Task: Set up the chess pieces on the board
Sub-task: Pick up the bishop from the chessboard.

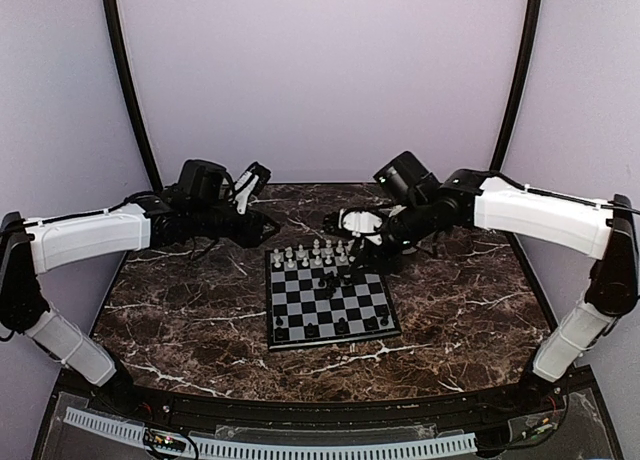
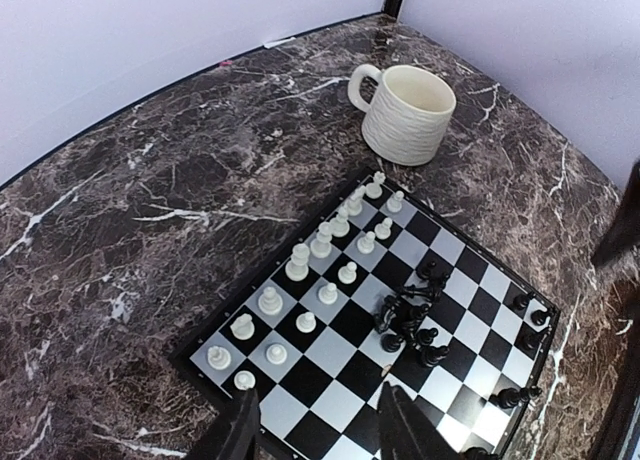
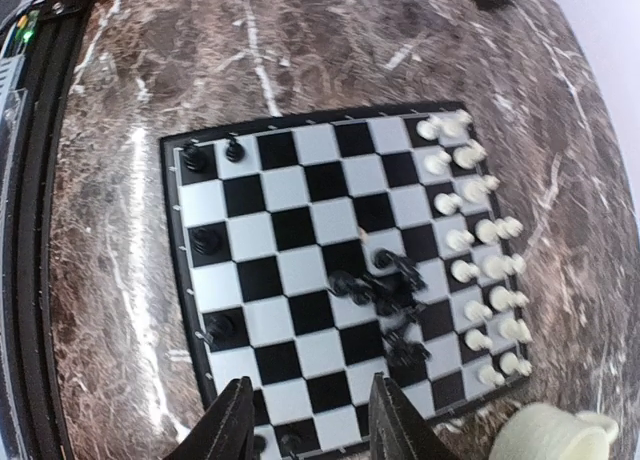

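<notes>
While the left gripper (image 2: 318,430) and right gripper (image 3: 305,430) hang with jaws apart and empty, the board (image 1: 330,302) lies at table (image 1: 180,320) centre: white pieces (image 1: 312,254) in two rows along its 12 o'clock edge, black pieces (image 2: 410,315) clustered mid-board, a few on the 6 o'clock row; mug (image 2: 405,113) upright near the 1 o'clock corner.

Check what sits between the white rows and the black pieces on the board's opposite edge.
A jumbled cluster of black pieces, close to the white rows; the board is otherwise bare there. Both wrist views show it.
</notes>
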`<state>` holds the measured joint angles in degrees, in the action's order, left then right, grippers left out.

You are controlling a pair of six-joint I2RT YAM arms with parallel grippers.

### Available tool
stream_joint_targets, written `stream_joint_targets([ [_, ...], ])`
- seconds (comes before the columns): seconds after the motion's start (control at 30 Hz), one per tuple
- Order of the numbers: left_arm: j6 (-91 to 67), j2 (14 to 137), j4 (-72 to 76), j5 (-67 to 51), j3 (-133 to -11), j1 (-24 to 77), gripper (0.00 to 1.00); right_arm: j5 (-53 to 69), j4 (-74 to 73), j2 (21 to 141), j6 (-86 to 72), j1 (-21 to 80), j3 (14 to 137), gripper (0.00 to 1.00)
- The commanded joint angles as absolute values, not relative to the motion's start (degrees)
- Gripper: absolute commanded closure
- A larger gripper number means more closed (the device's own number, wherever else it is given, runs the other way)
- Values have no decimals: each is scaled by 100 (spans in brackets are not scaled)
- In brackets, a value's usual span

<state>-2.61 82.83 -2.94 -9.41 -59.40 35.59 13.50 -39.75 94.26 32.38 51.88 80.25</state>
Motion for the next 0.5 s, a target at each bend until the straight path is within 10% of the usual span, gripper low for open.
stream_joint_targets([
  [0.0,-445,8674,-976,-1545,-6467,3829,59,1748,-3802,8843,3047,4274,7271,60],
  [0.47,-589,10812,-2630,-1091,-8451,4905,66,2864,-1722,7405,2322,1099,4721,57],
])
